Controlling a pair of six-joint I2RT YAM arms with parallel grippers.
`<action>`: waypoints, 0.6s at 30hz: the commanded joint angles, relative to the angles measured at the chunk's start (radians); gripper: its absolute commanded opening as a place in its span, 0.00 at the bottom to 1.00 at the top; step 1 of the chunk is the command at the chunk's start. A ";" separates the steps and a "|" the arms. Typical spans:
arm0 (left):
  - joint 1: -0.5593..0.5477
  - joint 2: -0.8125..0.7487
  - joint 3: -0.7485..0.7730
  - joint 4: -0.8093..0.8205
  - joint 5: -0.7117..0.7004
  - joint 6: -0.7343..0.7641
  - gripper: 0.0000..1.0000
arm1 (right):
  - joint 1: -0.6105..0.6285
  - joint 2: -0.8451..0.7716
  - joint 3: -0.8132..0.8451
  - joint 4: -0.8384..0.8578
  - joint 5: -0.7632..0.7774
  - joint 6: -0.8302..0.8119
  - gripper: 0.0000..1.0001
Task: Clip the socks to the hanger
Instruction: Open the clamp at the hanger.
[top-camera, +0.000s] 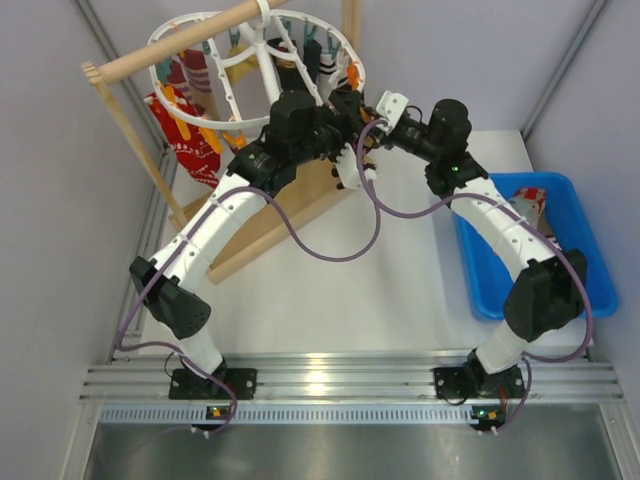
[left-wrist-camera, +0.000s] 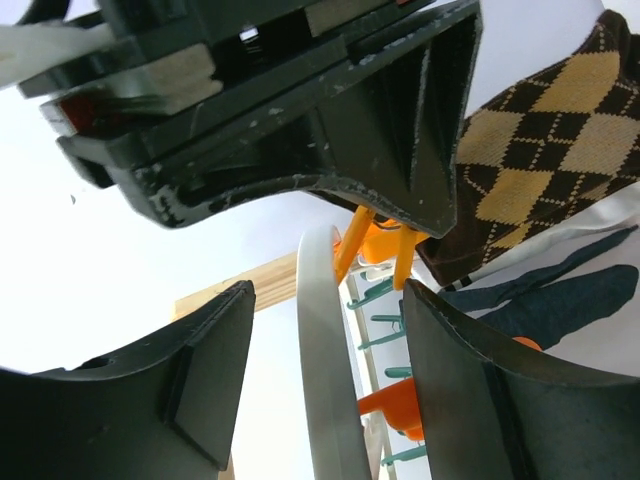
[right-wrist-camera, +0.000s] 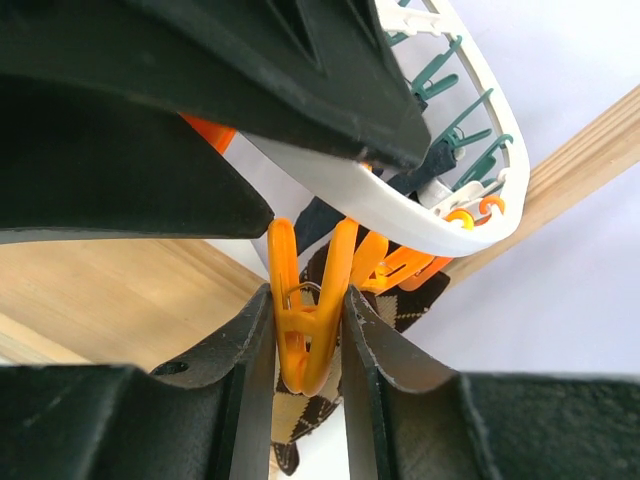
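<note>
Argyle sock (left-wrist-camera: 545, 130) is up beside the hanger (right-wrist-camera: 400, 215) rim right now. The right gripper (right-wrist-camera: 305, 310) is squeezing an orange clip (right-wrist-camera: 305, 345) just by it, and the left gripper (left-wrist-camera: 325, 300) has its jaws spread either side of the rim. Can't tell if the clip's bitten yet. A red sock (top-camera: 195, 140) already hangs, and at least one more sits in the blue bin (top-camera: 575, 200), so I'd call it partway.

Wooden rack (top-camera: 190, 45) far-L on table (top-camera: 330, 300), blue bin (top-camera: 562, 186) R.
</note>
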 joint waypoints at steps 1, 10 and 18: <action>-0.002 0.023 0.053 -0.005 0.005 0.052 0.66 | 0.016 -0.045 -0.021 -0.012 -0.027 -0.050 0.00; 0.001 0.076 0.078 0.016 0.007 0.064 0.64 | 0.035 -0.064 -0.059 -0.004 -0.027 -0.127 0.00; 0.007 0.137 0.122 0.038 -0.082 0.047 0.59 | 0.050 -0.072 -0.096 0.029 0.025 -0.191 0.00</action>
